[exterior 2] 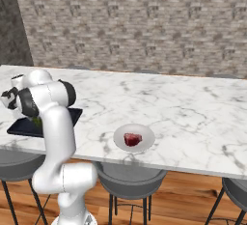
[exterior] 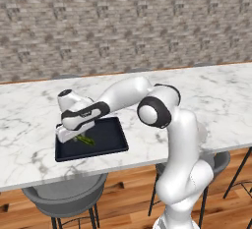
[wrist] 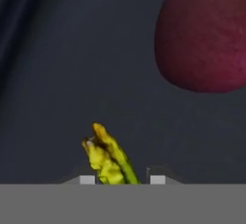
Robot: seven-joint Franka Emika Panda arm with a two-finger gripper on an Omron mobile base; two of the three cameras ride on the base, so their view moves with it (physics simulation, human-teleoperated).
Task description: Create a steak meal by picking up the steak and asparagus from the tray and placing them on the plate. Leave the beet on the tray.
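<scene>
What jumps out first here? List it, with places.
The white arm bends low over the black tray near the counter's front edge, its gripper astride the yellow-green asparagus. Close beside it on the tray sits the dark maroon beet. Farther along the counter, the steak already lies on the small round plate.

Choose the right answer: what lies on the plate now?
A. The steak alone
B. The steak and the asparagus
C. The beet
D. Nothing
A: in the right base view the plate holds just the steak, while the asparagus is over the tray, between the tips of the hand, near the beet.
</scene>
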